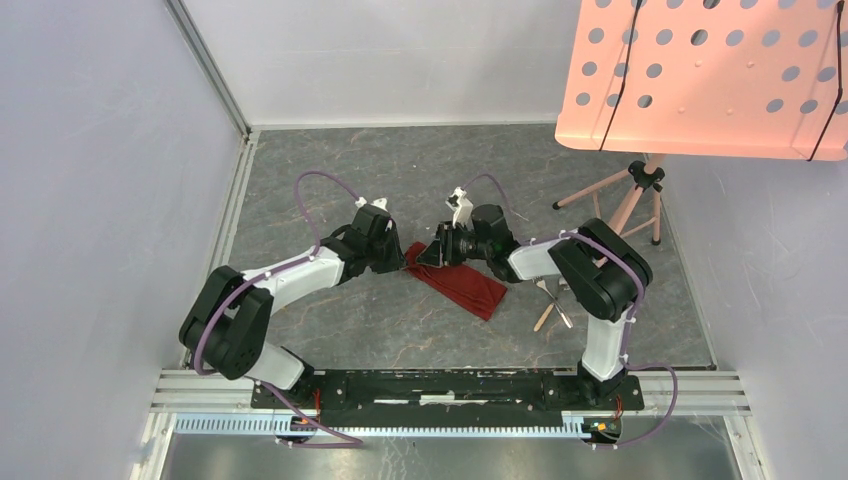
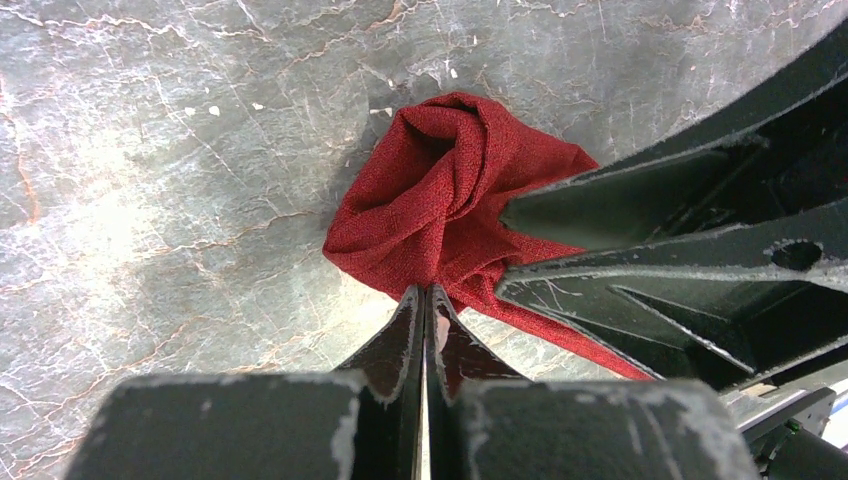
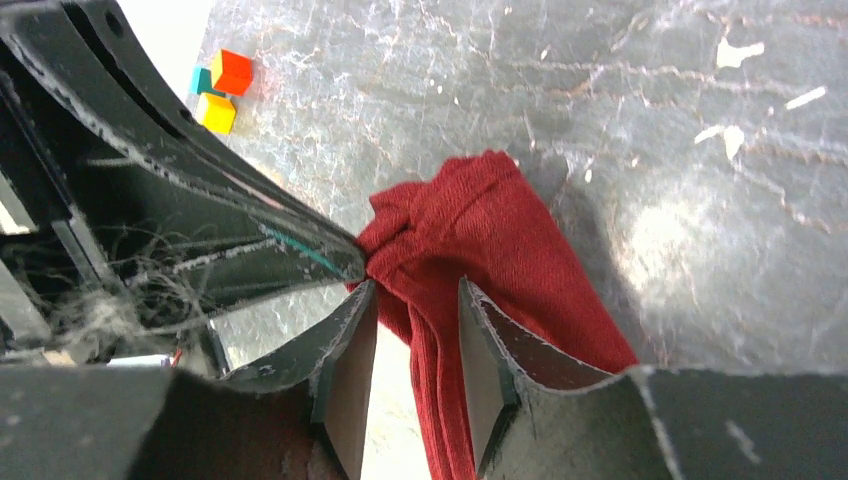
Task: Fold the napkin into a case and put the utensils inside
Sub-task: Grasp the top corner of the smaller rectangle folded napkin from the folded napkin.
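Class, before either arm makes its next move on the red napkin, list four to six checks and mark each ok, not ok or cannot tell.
1. Jaws of the left gripper shut on the napkin: ok.
2. Jaws of the right gripper open, astride the cloth: ok.
3. Flat napkin: not ok, bunched at the held end.
4. Both utensils lying apart from the napkin: ok.
5. Fold layers aligned: cannot tell.

Coarse-woven, matt dark red cloth for the napkin [image 2: 430, 200]. Grey marbled counter [image 2: 150, 200], smooth with a faint sheen. Matt black plastic jaws, edges scuffed pale.
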{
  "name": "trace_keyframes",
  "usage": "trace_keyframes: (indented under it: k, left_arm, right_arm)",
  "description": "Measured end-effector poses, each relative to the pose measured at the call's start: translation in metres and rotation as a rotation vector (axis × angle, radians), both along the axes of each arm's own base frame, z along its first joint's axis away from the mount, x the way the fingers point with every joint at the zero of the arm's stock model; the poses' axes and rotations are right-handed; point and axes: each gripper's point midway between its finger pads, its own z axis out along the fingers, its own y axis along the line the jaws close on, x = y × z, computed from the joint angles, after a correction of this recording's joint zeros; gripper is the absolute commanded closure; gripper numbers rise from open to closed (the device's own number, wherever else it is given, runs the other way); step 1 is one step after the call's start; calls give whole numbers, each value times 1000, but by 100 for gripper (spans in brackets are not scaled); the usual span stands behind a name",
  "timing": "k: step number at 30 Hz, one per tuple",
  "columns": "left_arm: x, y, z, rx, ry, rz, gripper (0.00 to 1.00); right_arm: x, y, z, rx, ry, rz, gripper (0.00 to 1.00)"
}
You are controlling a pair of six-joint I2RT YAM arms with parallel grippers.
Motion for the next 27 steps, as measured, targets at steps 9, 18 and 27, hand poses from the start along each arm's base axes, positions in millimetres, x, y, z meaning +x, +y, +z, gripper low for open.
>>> trace_keyframes:
  k: [9, 18, 27]
  left_arm:
    - [0, 0, -2, 1, 5, -1, 98]
    - [4, -9, -4, -10, 31, -21, 98]
    - [15, -26, -11, -28, 105, -57, 70]
  right_arm:
    - [5, 13, -11, 37, 37, 13, 87]
    - [-3, 37, -29, 54, 49, 54, 95]
    - [2, 24, -30, 99, 43, -31, 85]
